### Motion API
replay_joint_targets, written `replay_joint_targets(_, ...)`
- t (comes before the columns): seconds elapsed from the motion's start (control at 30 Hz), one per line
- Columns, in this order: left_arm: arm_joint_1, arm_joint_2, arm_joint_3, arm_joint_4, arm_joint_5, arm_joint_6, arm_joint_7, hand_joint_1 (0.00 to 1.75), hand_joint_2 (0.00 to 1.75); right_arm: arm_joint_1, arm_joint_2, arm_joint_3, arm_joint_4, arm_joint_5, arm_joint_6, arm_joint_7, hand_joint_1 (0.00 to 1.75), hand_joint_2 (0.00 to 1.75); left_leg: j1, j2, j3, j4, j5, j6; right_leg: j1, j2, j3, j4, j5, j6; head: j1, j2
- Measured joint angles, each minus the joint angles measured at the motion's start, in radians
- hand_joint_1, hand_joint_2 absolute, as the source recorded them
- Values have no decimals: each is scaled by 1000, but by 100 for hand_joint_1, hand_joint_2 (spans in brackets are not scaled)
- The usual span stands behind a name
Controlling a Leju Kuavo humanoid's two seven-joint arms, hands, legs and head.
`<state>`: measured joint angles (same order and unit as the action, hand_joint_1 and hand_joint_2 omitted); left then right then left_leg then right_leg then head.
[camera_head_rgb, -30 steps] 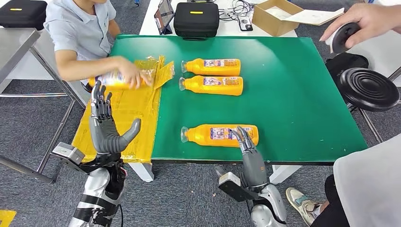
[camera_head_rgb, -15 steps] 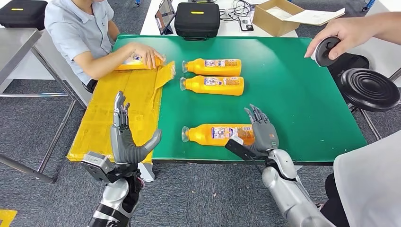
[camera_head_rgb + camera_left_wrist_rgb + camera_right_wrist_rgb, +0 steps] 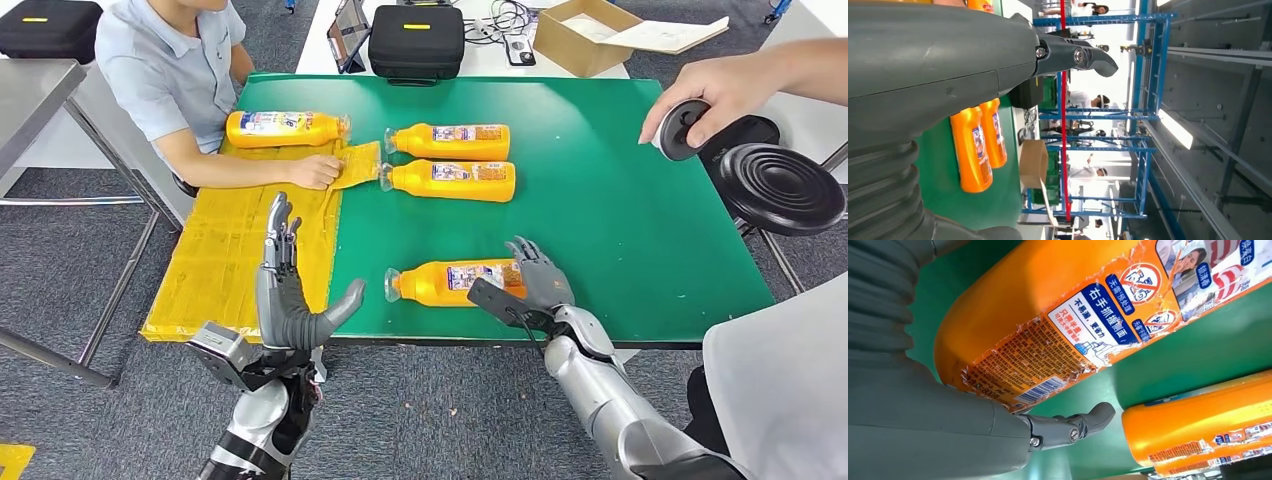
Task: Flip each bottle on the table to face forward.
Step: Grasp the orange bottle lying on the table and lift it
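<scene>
1. Green covers the bench (image 3: 620,200), with a yellow sheet (image 3: 250,250) laid over its left end and hanging past the edge.
2. Behind the bench stand a black case (image 3: 416,42) and an open cardboard box (image 3: 580,35); a black round stool (image 3: 780,188) sits off the right side.
3. Four orange bottles lie on their sides: the far-left bottle (image 3: 285,128) on the yellow sheet, the upper middle bottle (image 3: 448,141) and lower middle bottle (image 3: 448,180) just beside each other, and the near bottle (image 3: 460,283) by the front edge, cap pointing left.
4. A seated person at the left rests a hand (image 3: 315,172) on the yellow sheet; another person's hand (image 3: 705,95) at the right holds a black round object (image 3: 680,130) above the bench edge.
5. Compared with half a second ago, the seated person has let go of the far-left bottle, which now lies flat on the sheet, and that hand has come back toward the sheet's corner.
6. The left hand (image 3: 290,290) has shifted slightly rightward since then; it is raised over the bench's front-left edge, fingers spread upward, thumb out, holding nothing.
7. The right hand (image 3: 535,280) has lowered onto the base end of the near bottle; its fingers lie over the bottle's end, and the right wrist view shows the thumb (image 3: 1068,427) lying close under the label (image 3: 1088,335), but the hand is still open and not gripping the bottle.
</scene>
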<state>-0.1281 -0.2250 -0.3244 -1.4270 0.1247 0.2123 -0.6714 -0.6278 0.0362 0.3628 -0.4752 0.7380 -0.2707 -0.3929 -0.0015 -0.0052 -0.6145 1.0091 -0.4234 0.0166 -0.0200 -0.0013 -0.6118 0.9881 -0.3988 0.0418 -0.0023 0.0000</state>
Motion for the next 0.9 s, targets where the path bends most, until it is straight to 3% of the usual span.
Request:
replay_joint_targets(0.37, -18, 0, -28, 3, 2, -14, 1, 0, 175, -19, 19, -10, 39, 4, 46, -8, 0, 175, 0, 1, 1, 0, 0, 0, 1, 0, 0, 0, 0, 0, 0, 0)
replay_joint_targets(0.7, -37, 0, -40, 6, 14, -22, 1, 0, 175, -53, 22, 16, 69, 83, 84, 38, 2, 175, 0, 1, 2, 0, 0, 0, 1, 0, 0, 0, 0, 0, 0, 0)
replay_joint_targets(0.73, -37, 0, -41, 6, 14, -22, 1, 0, 175, -55, 22, 18, 71, 84, 84, 38, 37, 175, 0, 1, 2, 0, 0, 0, 1, 0, 0, 0, 0, 0, 0, 0)
replay_joint_targets(0.83, -38, 0, -41, 6, 14, -24, 1, 0, 175, -59, 22, 23, 76, 86, 85, 38, 167, 175, 0, 1, 2, 0, 0, 0, 1, 0, 0, 0, 0, 0, 0, 0)
replay_joint_targets(0.9, -39, 0, -41, 7, 15, -26, 1, 0, 175, -61, 22, 27, 79, 98, 90, 44, 175, 175, 0, 1, 2, 0, 0, 0, 1, 0, 0, 0, 0, 0, 0, 0)
